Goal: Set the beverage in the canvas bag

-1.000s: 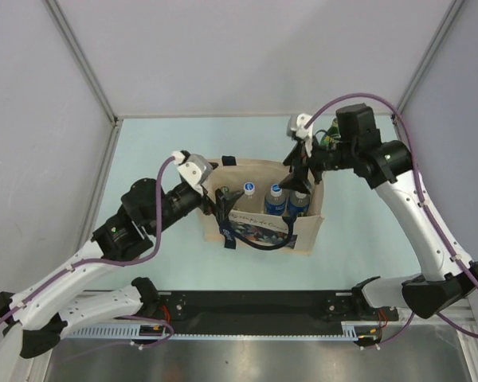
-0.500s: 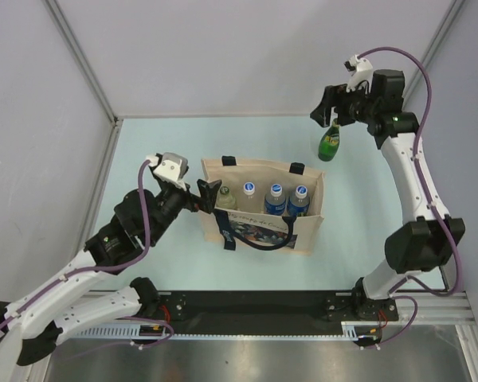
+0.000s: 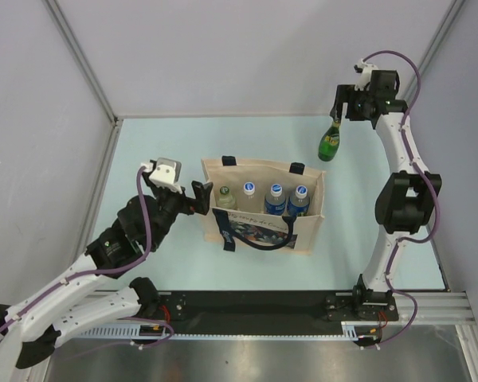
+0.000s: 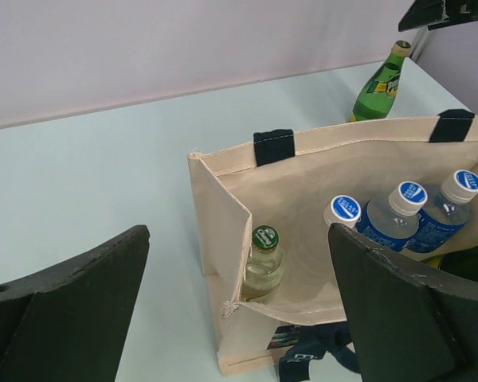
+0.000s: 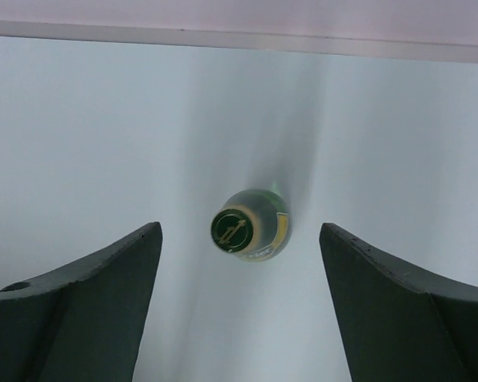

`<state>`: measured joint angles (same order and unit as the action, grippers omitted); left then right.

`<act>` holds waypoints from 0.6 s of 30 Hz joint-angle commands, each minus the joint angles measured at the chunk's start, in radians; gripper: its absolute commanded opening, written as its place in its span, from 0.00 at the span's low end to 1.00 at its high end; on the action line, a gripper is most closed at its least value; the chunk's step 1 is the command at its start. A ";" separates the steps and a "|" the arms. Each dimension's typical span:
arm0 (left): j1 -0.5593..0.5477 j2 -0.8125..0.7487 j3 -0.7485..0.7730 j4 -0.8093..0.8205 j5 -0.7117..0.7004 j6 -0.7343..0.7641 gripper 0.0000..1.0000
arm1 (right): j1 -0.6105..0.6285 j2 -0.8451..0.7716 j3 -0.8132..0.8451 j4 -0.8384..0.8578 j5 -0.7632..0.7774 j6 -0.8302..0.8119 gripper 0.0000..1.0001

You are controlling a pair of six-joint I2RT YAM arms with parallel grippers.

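Observation:
The beige canvas bag (image 3: 259,171) with navy handles stands open at the table's middle and also shows in the left wrist view (image 4: 223,215). Several bottles stand in it: a clear one with a green cap (image 4: 263,259) and blue-capped ones (image 4: 412,193). A green glass bottle (image 3: 329,145) stands upright on the table behind the bag's right end. My right gripper (image 3: 344,111) is open and hangs above this bottle (image 5: 259,231), apart from it. My left gripper (image 3: 203,199) is open and empty, just left of the bag's left end.
Grey walls close the table at the back and sides, with the green bottle (image 4: 380,79) near the back right corner. The bag's front navy strap (image 3: 259,243) hangs loose over its printed front panel.
My right arm has left the bag's right end and swung to the far right, above the green bottle. My left gripper has drawn back from the bag's left rim.

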<state>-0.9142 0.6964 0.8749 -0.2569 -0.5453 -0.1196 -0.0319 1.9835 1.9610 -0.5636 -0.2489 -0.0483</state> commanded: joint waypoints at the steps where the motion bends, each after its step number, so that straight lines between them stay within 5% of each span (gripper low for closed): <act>1: -0.003 -0.012 -0.014 0.004 -0.033 -0.037 1.00 | 0.003 0.050 0.081 0.005 0.007 -0.036 0.84; 18: 0.000 -0.005 -0.013 -0.010 -0.059 -0.043 1.00 | 0.018 0.143 0.087 0.021 0.003 -0.090 0.67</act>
<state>-0.9142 0.6914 0.8635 -0.2729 -0.5915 -0.1417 -0.0208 2.1246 1.9976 -0.5694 -0.2497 -0.1127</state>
